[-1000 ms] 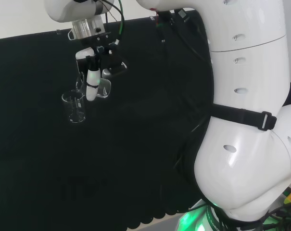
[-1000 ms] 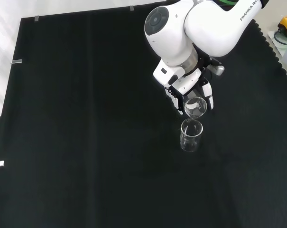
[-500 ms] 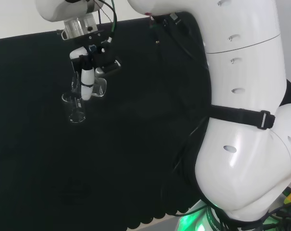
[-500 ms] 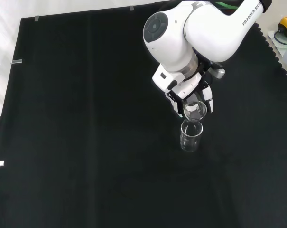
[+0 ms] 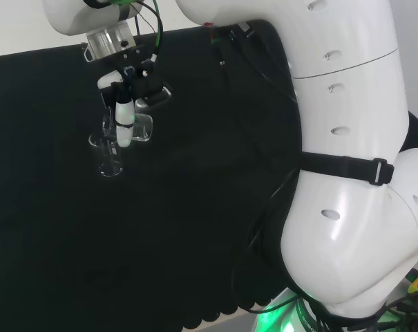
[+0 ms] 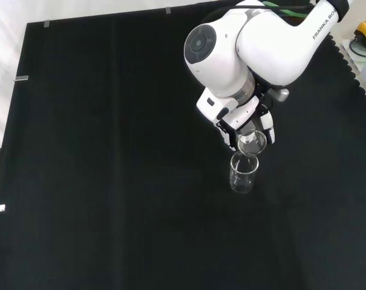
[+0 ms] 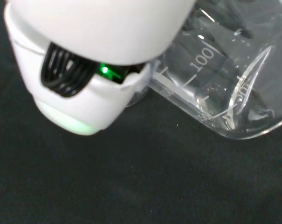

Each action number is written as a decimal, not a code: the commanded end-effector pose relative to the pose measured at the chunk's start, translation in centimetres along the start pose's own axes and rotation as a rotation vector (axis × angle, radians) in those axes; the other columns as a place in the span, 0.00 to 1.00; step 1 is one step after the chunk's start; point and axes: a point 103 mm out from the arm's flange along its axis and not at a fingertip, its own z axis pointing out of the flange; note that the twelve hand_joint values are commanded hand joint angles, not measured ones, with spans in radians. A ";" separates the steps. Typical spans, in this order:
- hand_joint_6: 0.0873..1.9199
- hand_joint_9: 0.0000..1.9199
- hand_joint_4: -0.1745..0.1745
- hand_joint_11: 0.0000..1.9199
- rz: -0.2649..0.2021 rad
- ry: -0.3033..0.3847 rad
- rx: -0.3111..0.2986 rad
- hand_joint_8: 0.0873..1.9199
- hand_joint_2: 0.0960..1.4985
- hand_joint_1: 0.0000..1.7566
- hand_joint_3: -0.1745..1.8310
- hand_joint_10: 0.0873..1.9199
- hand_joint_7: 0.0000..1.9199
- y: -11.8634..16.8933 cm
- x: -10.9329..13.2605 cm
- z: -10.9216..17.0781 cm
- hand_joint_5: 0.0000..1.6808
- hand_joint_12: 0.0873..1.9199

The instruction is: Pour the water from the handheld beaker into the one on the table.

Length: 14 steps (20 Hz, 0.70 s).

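- Two clear beakers were in view, one held and one standing.
- The hand (image 6: 248,124) was clenched around the held beaker (image 6: 251,142), fingers and thumb curled round its glass wall.
- In the front view the held beaker was tipped, its mouth facing down the view and its lip right above the rim of the standing beaker (image 6: 243,173); contact between the two could not be told.
- The standing beaker sat upright on the black cloth of the counter (image 6: 110,181), just below the hand in the front view.
- In the head view the hand (image 5: 124,117) hung over the standing beaker (image 5: 108,155), with the held beaker (image 5: 141,128) tilted on its side just right of a white finger.
- The wrist view showed the held beaker (image 7: 224,88) close up: printed graduation marks on its wall, lying tilted against the dark cloth, with a white part of the hand (image 7: 85,93) beside it carrying a small green light.
- Water level in either beaker could not be made out; no stream was plainly seen.
- One white arm link (image 6: 219,48) with a round grey cap stood above the hand in the front view.
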 end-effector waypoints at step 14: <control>0.10 0.77 0.00 0.65 -0.004 0.064 0.004 0.00 0.34 0.82 0.41 0.11 0.85 0.1 -0.7 0.8 0.87 0.34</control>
